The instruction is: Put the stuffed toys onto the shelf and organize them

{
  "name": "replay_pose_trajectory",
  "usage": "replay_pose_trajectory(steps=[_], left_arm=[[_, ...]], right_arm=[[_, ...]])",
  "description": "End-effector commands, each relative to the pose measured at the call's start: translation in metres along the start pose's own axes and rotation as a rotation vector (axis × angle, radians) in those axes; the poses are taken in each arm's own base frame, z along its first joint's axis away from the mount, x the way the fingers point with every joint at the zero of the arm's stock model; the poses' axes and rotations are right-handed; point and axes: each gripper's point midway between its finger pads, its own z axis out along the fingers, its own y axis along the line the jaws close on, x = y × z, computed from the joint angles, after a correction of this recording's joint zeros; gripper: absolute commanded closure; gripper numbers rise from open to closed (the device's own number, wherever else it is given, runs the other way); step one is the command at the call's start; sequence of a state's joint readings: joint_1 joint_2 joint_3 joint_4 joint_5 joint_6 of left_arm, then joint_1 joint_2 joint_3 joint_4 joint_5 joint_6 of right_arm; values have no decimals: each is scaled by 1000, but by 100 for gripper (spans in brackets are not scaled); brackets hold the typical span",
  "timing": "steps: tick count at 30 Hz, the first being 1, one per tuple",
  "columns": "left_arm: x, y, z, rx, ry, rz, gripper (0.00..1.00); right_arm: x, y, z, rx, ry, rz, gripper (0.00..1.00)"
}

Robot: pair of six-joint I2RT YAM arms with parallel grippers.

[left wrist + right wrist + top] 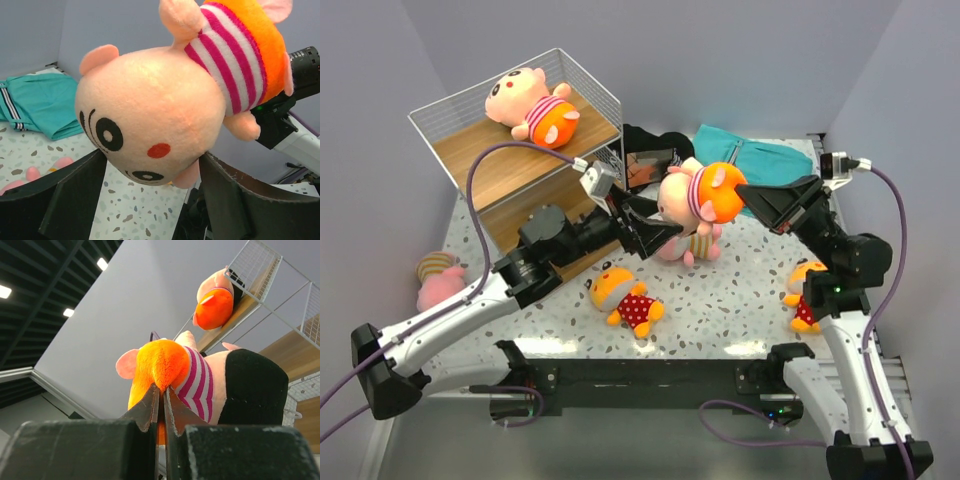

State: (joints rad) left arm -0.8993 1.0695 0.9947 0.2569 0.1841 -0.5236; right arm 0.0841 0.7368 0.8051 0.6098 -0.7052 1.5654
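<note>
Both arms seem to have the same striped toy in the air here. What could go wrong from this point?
1. The right gripper pinches only a small fold of orange shorts on the held toy; that could slip free.
2. The left gripper squeezes its round, soft head, which may pop out.
3. Uncoordinated arm moves could stretch it.

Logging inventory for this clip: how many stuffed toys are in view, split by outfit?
Pink-striped toys with orange shorts: 2
Red-outfit toys with orange-yellow heads: 2
Other pink toys, partly hidden: 2
Total: 6
</note>
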Motion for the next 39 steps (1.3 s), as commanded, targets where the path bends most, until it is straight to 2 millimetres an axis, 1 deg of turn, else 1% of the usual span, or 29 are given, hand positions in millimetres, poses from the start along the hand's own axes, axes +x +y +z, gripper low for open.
replay_pose_trajectory(steps=[1, 3, 4, 5, 8, 9, 11, 12, 13, 14, 15, 16, 17, 18, 19, 20, 21, 22, 23, 24, 25, 28, 29, 30, 33, 34, 35, 37, 39], left_arm=[[-22, -17, 10, 68, -71, 7, 23], [-24, -19, 12, 85, -81, 11, 34], [-23, -21, 12, 100, -80, 17, 42], [-26, -23, 13, 111, -85, 22, 65], [-25, -20, 14, 89, -71, 33, 100], [-21, -16, 12, 68, -54, 34, 100], [-20, -10, 9, 38, -46, 55, 100], [-21, -10, 4, 26, -44, 63, 100], [-22, -7, 1, 7, -48, 74, 100], [-20, -5, -3, -3, -45, 79, 100], [-23, -6, -9, -11, -51, 85, 100], [-23, -1, -12, -33, -53, 97, 100], [-23, 0, -15, -45, -51, 105, 100], [-23, 1, -20, -59, -39, 112, 100], [-23, 5, -23, -77, -33, 131, 100], [-24, 5, -26, -86, -28, 139, 100], [-19, 8, -30, -105, 2, 144, 100], [-19, 10, -33, -119, 13, 161, 100], [-20, 10, -36, -124, 19, 166, 100], [-12, 14, -41, -144, 59, 167, 100], [-11, 16, -43, -152, 69, 175, 100], [-5, 16, -50, -161, 118, 183, 100], [-6, 15, -51, -162, 126, 185, 100], [-2, 16, -55, -169, 144, 184, 100], [3, 23, -59, -205, 172, 185, 100], [4, 28, -60, -231, 175, 183, 100], [4, 30, -61, -247, 180, 178, 100], [12, 36, -64, -281, 227, 167, 100], [15, 45, -67, -335, 255, 165, 100]], right_arm=[[7, 3, -2, -28, 22, 5, 100], [9, -1, -3, -14, 29, 10, 100], [11, -8, -3, 11, 40, 10, 100], [13, -10, -3, 24, 49, 3, 100], [16, -24, -2, 106, 95, -69, 86], [16, -28, -2, 133, 108, -102, 70], [11, -43, -3, 248, 126, -219, 53], [4, -46, -3, 292, 112, -271, 48], [-1, -51, -7, 367, 127, -362, 41], [-8, -53, -9, 406, 115, -407, 39], [-22, -56, -10, 464, 60, -459, 36], [-32, -53, -10, 495, 64, -553, 33], [-39, -52, -9, 513, 58, -598, 32], [-45, -52, -8, 530, 55, -635, 32], [-50, -40, -5, 516, 72, -719, 32], [-52, -43, 0, 510, 100, -744, 32], [-53, -39, 4, 485, 118, -776, 32], [-46, -26, 11, 396, 173, -841, 32], [-43, -23, 15, 352, 200, -870, 32], [-38, -19, 18, 304, 225, -894, 33], [-34, -14, 21, 241, 245, -942, 33], [-30, -14, 23, 182, 305, -1019, 34], [-23, -13, 23, 150, 343, -1022, 34], [-24, -25, 27, 155, 381, -1006, 34], [-10, -36, 27, 123, 506, -1011, 37], [1, -41, 27, 92, 562, -1020, 37], [10, -41, 26, 55, 596, -1012, 38], [30, -42, 22, -10, 659, -1017, 38], [44, -45, 14, -58, 703, -1017, 38]])
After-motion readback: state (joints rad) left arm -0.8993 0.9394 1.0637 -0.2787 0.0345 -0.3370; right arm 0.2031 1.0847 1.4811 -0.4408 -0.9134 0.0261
